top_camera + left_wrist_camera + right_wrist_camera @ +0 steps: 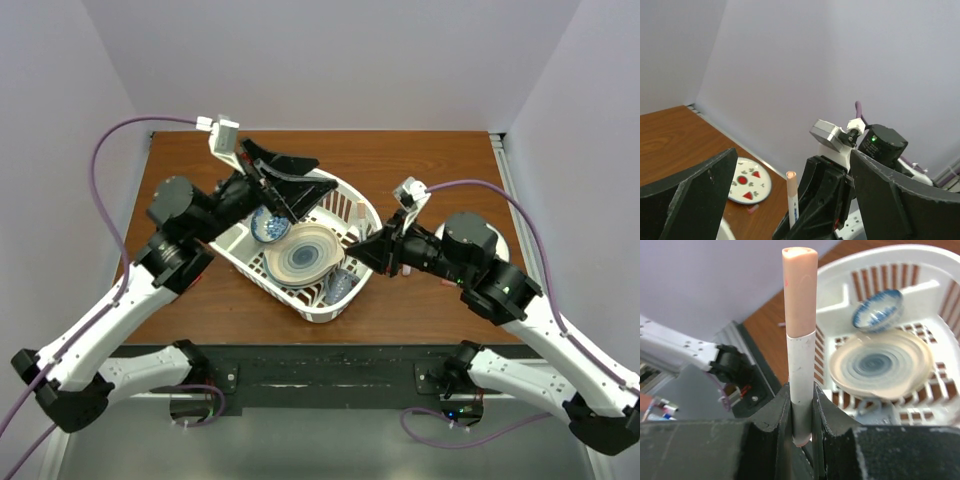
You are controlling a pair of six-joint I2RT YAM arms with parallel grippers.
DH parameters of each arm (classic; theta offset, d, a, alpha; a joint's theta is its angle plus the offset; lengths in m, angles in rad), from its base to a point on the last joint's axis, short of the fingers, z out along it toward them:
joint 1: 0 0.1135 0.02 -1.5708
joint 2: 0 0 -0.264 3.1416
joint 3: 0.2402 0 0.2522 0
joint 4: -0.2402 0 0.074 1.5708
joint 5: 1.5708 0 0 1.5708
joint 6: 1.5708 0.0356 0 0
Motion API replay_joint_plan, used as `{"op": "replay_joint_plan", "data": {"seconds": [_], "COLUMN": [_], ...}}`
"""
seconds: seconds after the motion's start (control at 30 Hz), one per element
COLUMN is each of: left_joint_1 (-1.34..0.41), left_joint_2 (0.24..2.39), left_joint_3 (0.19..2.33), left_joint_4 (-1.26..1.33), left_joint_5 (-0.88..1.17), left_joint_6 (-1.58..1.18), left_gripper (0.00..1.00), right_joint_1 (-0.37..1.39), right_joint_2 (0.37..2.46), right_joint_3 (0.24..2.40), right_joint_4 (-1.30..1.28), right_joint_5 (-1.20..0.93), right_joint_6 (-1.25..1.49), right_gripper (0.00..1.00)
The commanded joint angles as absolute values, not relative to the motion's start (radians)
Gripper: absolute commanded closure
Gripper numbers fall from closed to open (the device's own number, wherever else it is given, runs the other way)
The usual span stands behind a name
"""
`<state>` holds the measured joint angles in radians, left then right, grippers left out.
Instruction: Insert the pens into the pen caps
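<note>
My right gripper [801, 405] is shut on a white-barrelled pen [801, 365] that stands upright, with a peach-pink pen cap [799, 290] on its top end. From above, that right gripper [364, 240] sits at the right rim of the white basket, the pen [357, 213] sticking up from it. My left gripper [305, 185] hovers over the basket with its jaws spread wide and nothing in them. In the left wrist view the left gripper [792, 154] frames the capped pen [792, 192] without touching it. A small pink stub [753, 209], perhaps a pen cap, lies on the table.
The white basket [352, 200] at the table's middle holds a striped plate [303, 253], a blue patterned bowl [269, 227] and a mug [339, 287]. A white plate with red watermelon prints [747, 186] lies on the brown table to the right. White walls close in three sides.
</note>
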<state>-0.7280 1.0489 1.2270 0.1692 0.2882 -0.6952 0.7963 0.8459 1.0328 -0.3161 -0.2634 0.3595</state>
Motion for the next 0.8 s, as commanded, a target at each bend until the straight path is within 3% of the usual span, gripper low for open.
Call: {"op": "replay_joint_plan", "data": {"seconds": [0.0,0.17,0.4,0.77], "left_joint_1": [-0.726,-0.726,-0.727,-0.726], "left_joint_2": [0.97,0.887,0.787,0.676], "left_joint_3": [1.233,1.115,0.994,0.813], "left_joint_4": [0.025,-0.109,-0.213,-0.198], "left_joint_5": [0.145,-0.109,-0.356,-0.551], "left_joint_6": [-0.539,-0.427,-0.285,-0.21], "left_gripper": [0.0,0.0,0.0,0.0], "right_joint_1": [0.785,0.73,0.439,0.324], "right_joint_2": [0.859,0.905,1.007,1.342], "right_joint_3": [1.101,1.123,0.997,0.914], "right_joint_4": [-0.53,-0.661,-0.706,-0.542], "right_joint_5": [0.05,0.235,0.149,0.055], "right_joint_6": [0.365,0.4,0.405,0.393], "right_gripper": [1.0,1.0,1.0,0.92]}}
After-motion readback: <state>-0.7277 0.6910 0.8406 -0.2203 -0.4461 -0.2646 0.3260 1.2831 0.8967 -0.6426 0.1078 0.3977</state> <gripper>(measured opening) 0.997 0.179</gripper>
